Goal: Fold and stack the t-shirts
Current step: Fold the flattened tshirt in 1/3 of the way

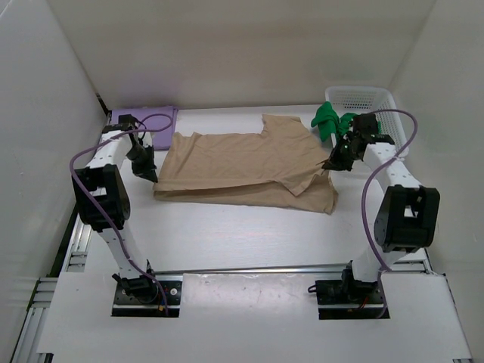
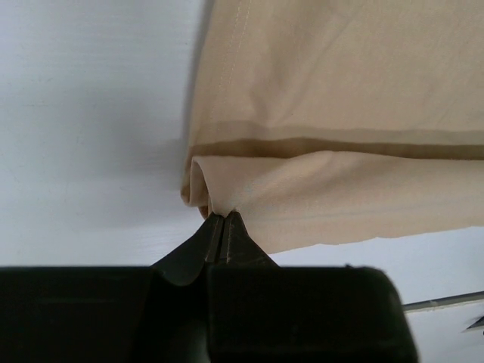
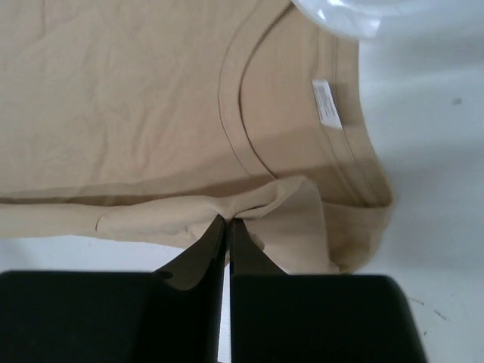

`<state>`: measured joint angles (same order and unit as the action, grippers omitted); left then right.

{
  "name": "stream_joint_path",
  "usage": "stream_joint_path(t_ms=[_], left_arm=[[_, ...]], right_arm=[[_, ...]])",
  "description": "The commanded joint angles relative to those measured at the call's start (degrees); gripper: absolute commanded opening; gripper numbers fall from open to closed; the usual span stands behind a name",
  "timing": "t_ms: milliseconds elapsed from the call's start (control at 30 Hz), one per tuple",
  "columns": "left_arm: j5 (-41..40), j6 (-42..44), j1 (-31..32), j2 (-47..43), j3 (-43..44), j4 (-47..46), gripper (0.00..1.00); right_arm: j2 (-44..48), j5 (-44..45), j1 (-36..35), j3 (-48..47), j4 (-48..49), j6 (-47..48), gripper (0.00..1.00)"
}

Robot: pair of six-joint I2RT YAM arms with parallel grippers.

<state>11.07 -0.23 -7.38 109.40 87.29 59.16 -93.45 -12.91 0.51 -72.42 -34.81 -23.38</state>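
Low on the left, the left gripper (image 2: 223,218) is clamped shut on a folded corner of the tan t-shirt (image 1: 234,162), while the right gripper (image 3: 228,221), also closed, pinches a fold beside its collar. The shirt lies half-folded across mid-table (image 1: 242,234). Behind it sit the lavender t-shirt (image 1: 155,117), far left, and the crumpled green t-shirt (image 1: 327,121), touching the white basket (image 1: 370,97).
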Motion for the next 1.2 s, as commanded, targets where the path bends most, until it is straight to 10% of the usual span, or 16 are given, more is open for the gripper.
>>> stream_joint_path(t_ms=[0, 533, 667, 733, 933, 1167], left_arm=[[0.53, 0.23, -0.18, -0.34, 2.27, -0.8, 0.1], [3.17, 0.23, -1.85, 8.18, 9.99, 0.87, 0.16], [6.94, 0.23, -4.57, 12.84, 16.05, 3.07, 0.38], [8.35, 0.23, -6.93, 13.55, 17.65, 3.69, 0.6], [9.24, 0.23, -12.4, 4.78, 6.34, 1.76, 0.68], [7.75, 0.23, -6.43, -0.42, -10.63, -3.41, 0.71]], right_arm=[[-3.66, 2.88, -2.01, -6.49, -1.31, 4.12, 0.0], [-13.86, 10.7, -5.52, -15.81, -8.08, 2.55, 0.07], [-15.53, 11.94, -5.52, -20.64, -10.27, 0.96, 0.47], [-16.06, 11.94, -6.13, -22.84, -12.91, 0.96, 0.51], [-3.95, 14.04, -7.28, -13.22, -17.22, -1.66, 0.76], [3.63, 14.05, -7.28, 8.24, -12.22, -7.38, 0.81]])
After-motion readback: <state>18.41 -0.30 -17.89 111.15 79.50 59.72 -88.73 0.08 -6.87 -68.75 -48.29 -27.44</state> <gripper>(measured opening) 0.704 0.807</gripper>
